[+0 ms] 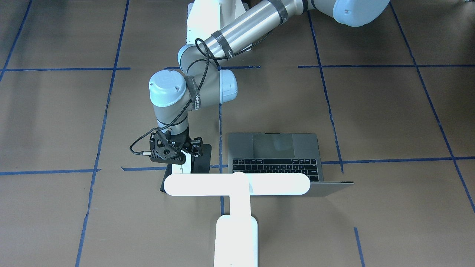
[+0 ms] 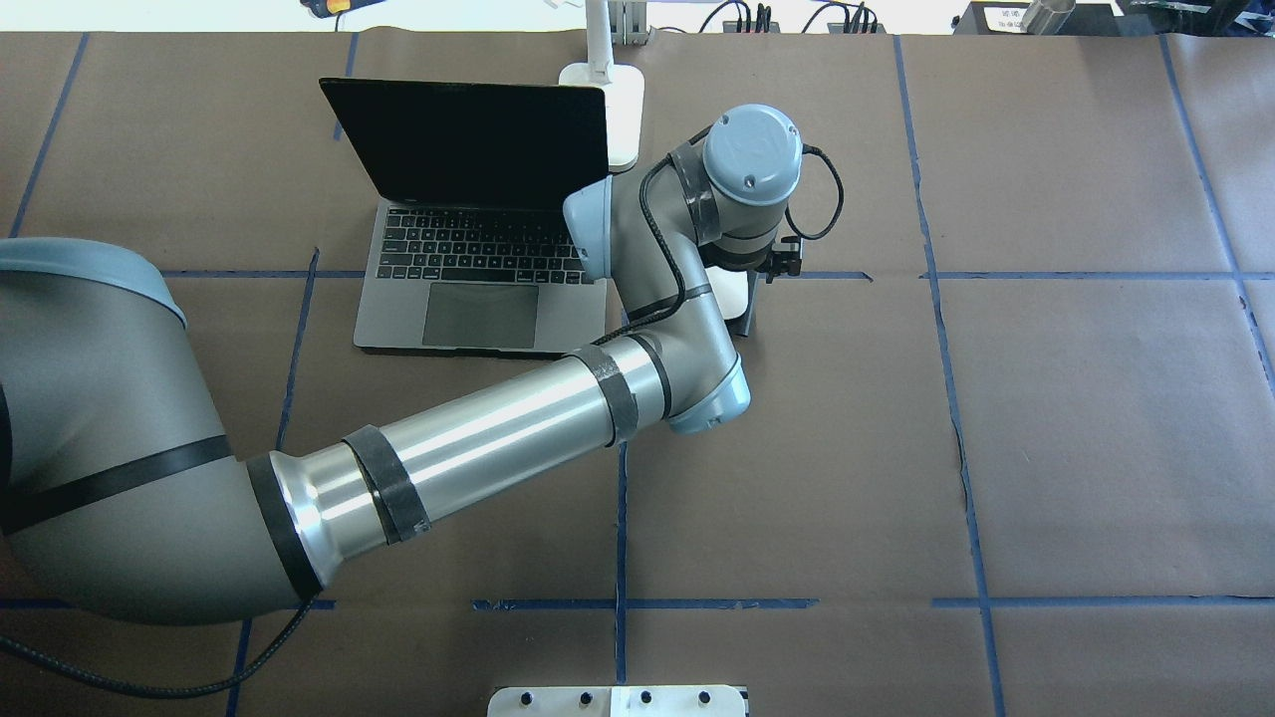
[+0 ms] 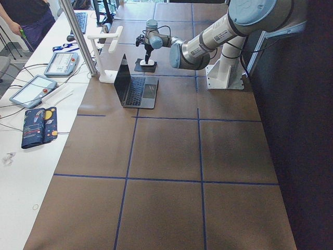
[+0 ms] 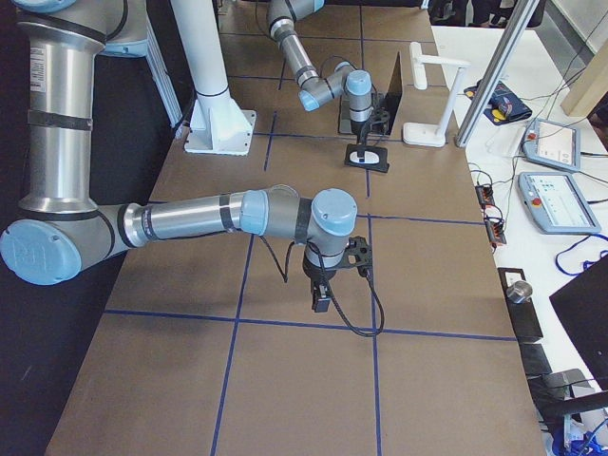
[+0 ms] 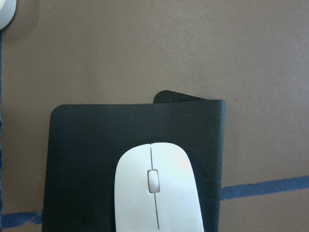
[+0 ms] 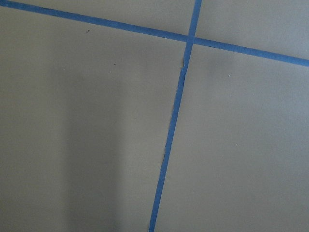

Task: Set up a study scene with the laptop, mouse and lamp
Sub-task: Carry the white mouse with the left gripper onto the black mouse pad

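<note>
The laptop [image 1: 274,155] stands open on the table, its dark screen showing in the overhead view [image 2: 468,139]. The white lamp [image 1: 237,184] stands behind it, its bar head over the laptop's edge. The white mouse [image 5: 157,193] lies on a flat black pad [image 5: 96,159] beside the laptop. My left gripper [image 1: 185,154] hangs straight down over the mouse; its fingers do not show clearly, so I cannot tell whether it is open or shut. My right gripper [image 4: 323,299] points down over bare table far from these things, and I cannot tell its state.
The left arm [image 2: 478,448] reaches across the table's middle. The white bolted pedestal [image 4: 214,123] stands at the robot's side. Blue tape lines [image 6: 174,121] cross the brown table. A side bench [image 3: 47,88] holds pendants and cables.
</note>
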